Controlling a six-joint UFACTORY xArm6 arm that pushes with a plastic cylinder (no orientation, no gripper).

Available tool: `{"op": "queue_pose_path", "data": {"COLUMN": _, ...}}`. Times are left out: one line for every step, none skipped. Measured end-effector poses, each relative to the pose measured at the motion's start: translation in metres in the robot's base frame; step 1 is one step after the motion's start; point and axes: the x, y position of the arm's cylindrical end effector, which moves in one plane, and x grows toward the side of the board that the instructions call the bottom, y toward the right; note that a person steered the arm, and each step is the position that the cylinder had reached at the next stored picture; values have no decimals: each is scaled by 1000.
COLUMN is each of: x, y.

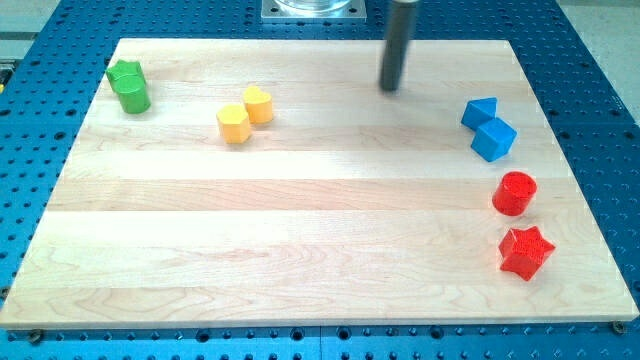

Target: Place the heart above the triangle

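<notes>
The yellow heart (258, 103) lies at the view's upper left, touching a yellow hexagon (233, 123) just below and left of it. The blue triangle (479, 112) sits at the view's right, touching a blue cube (494, 138) below it. My tip (389, 87) is near the board's top edge, in the open stretch between the two pairs, roughly 130 pixels right of the heart and 90 pixels left of the triangle, touching no block.
A green block (129, 86) stands at the upper left corner. A red cylinder (515, 193) and a red star (526, 252) sit at the lower right. The wooden board (300, 230) rests on a blue perforated table.
</notes>
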Motion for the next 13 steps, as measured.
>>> {"op": "queue_pose_path", "data": {"x": 48, "y": -91}}
{"op": "queue_pose_path", "data": {"x": 103, "y": -158}}
{"op": "queue_pose_path", "data": {"x": 99, "y": -271}}
{"op": "queue_pose_path", "data": {"x": 72, "y": -248}}
{"op": "queue_pose_path", "data": {"x": 37, "y": -139}}
{"op": "queue_pose_path", "data": {"x": 40, "y": -64}}
{"op": "queue_pose_path", "data": {"x": 25, "y": -118}}
{"op": "queue_pose_path", "data": {"x": 21, "y": -12}}
{"op": "queue_pose_path", "data": {"x": 21, "y": 53}}
{"op": "queue_pose_path", "data": {"x": 3, "y": 5}}
{"op": "queue_pose_path", "data": {"x": -57, "y": 65}}
{"op": "queue_pose_path", "data": {"x": -67, "y": 154}}
{"op": "queue_pose_path", "data": {"x": -36, "y": 204}}
